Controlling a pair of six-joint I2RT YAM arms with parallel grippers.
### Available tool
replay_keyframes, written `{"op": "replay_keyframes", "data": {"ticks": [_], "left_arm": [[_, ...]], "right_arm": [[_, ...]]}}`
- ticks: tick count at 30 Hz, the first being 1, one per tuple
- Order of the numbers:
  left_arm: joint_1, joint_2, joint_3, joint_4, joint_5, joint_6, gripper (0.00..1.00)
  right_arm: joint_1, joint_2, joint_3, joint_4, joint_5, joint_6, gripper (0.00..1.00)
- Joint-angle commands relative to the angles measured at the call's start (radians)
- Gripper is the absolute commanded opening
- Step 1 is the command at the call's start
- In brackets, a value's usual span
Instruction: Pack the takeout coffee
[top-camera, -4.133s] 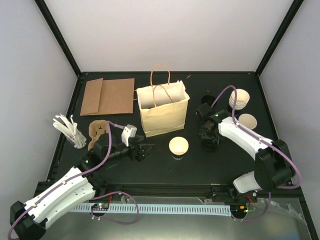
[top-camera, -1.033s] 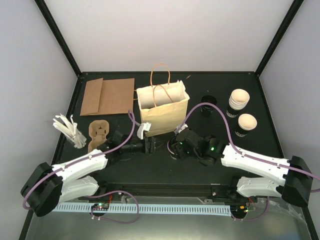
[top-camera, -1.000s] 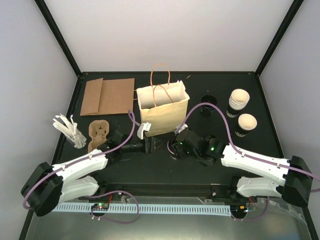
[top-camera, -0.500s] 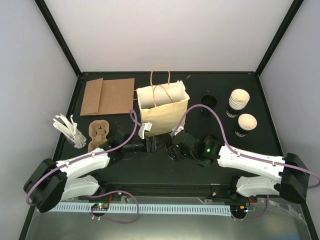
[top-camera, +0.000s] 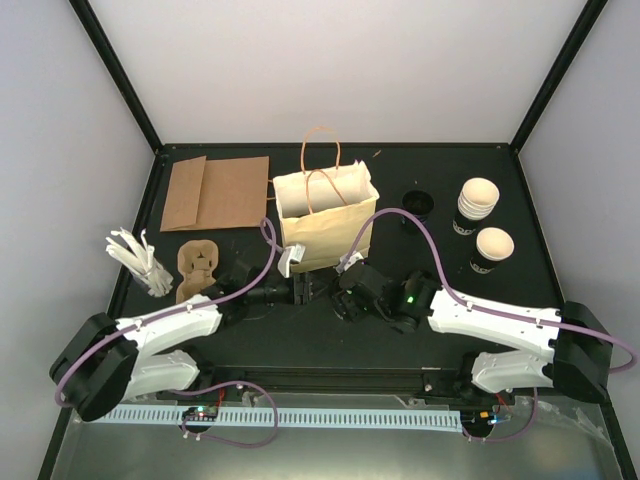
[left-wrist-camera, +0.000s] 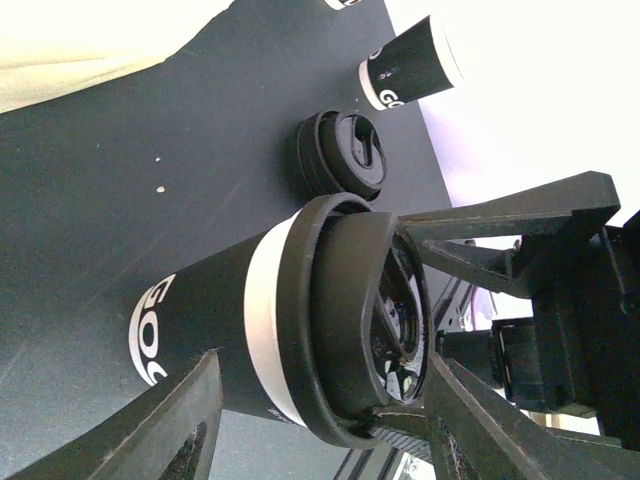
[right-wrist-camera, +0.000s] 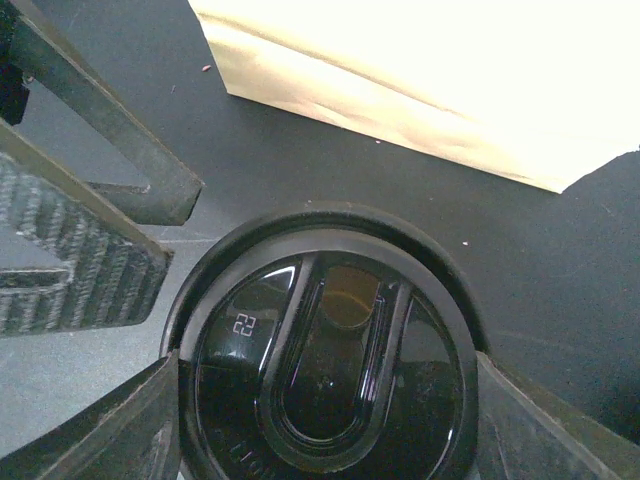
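Observation:
The takeout coffee (left-wrist-camera: 215, 335) is a cup with a black sleeve and a white band, standing on the table in front of the paper bag (top-camera: 330, 225). A black lid (right-wrist-camera: 330, 400) sits on it. My right gripper (right-wrist-camera: 325, 365) comes down over the top, its fingers (right-wrist-camera: 150, 430) pressed against both sides of the lid. In the top view the right gripper (top-camera: 348, 298) hides the cup. My left gripper (top-camera: 312, 290) is at the cup's left side, rolled on edge. Its jaws (left-wrist-camera: 322, 362) are open, tips beside the sleeve and lid, not closed on anything.
A stack of black lids (top-camera: 417, 203) lies behind the cup. A stack of cups (top-camera: 478, 205) (top-camera: 493, 250) and a single cup stand at the far right. Flat brown bags (top-camera: 215, 192), a pulp cup carrier (top-camera: 197, 265) and a holder of white sticks (top-camera: 135, 258) fill the left side.
Four seconds ago the cup stood uncovered and the right gripper was by the lid stack. In the last second both grippers crept closer together at the cup and the left jaws narrowed.

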Motion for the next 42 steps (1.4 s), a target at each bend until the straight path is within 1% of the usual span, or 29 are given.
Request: {"op": "replay_keyframes", "data": {"ticks": [1,12,18,24,31,36,42], "left_arm": [[-0.001,0.02,0.014,0.027,-0.014,0.008,0.57],[0.001,0.037,0.014,-0.036,-0.048,0.034,0.54],[0.001,0.047,-0.003,-0.039,-0.049,0.035,0.5],[0.001,0.039,-0.027,-0.051,-0.063,0.031,0.47],[0.006,-0.001,-0.077,0.0,-0.07,0.006,0.45],[0.008,0.04,-0.072,0.008,-0.042,0.01,0.45],[0.011,0.082,-0.046,-0.051,-0.062,0.005,0.44]], "right_arm": [[0.009,0.034,-0.02,-0.051,-0.049,0.002,0.71],[0.008,0.076,-0.046,-0.073,-0.138,0.022,0.7],[0.008,0.069,-0.052,-0.078,-0.131,0.027,0.7],[0.008,0.076,-0.045,-0.081,-0.132,0.026,0.7],[0.007,0.084,-0.044,-0.086,-0.127,0.03,0.7],[0.007,0.08,-0.043,-0.082,-0.136,0.025,0.7],[0.007,0.091,-0.033,-0.095,-0.182,0.004,0.69]]}}
